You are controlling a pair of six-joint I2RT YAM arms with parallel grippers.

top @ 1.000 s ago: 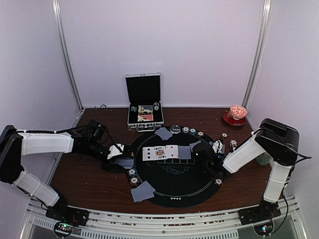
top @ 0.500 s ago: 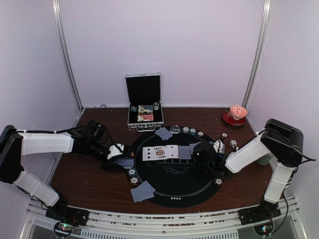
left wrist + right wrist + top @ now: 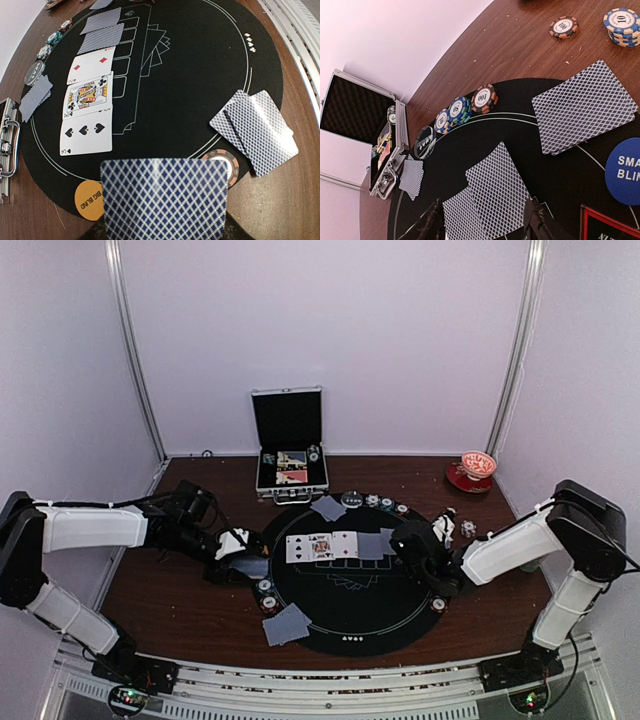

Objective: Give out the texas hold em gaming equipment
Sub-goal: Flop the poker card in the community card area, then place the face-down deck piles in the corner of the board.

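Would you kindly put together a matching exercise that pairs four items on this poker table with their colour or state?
Things:
1. big blind disc
2. small blind disc
3. silver case
4. king of clubs

Colour or state:
A. lid open
B. orange
C. face up
D. blue

Pairs: 1-B; 2-D; 3-A; 4-C
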